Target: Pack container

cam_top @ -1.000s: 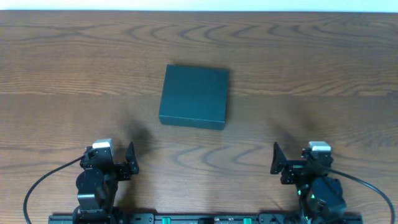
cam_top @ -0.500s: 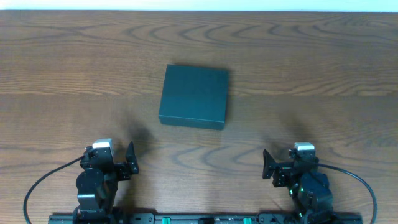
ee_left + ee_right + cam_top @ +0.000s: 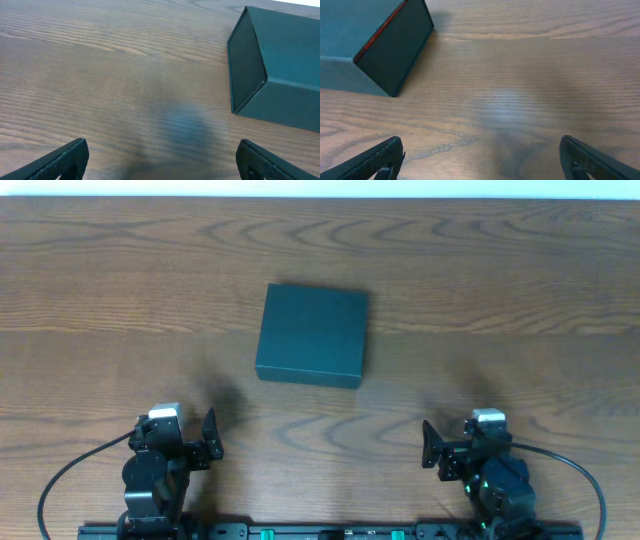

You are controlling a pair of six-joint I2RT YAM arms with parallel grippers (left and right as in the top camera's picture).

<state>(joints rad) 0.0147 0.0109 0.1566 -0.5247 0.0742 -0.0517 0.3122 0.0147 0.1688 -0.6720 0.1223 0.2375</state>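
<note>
The container [image 3: 312,335] is a dark teal square box, closed, lying on the wooden table at the middle. It shows at the upper right of the left wrist view [image 3: 280,70] and the upper left of the right wrist view [image 3: 375,45], where a thin red line runs along one top edge. My left gripper [image 3: 208,438] is open and empty near the front left, well short of the box. My right gripper [image 3: 432,446] is open and empty near the front right. Both sets of fingers [image 3: 162,160] [image 3: 482,160] hang over bare wood.
The wooden table [image 3: 520,300] spreads bare around the box. A black rail [image 3: 320,532] with the arm bases runs along the front edge. Cables loop from each arm at the front corners.
My right arm has shifted a little to the left and slightly back toward the front edge, then stopped. The left arm and the box have not moved.
</note>
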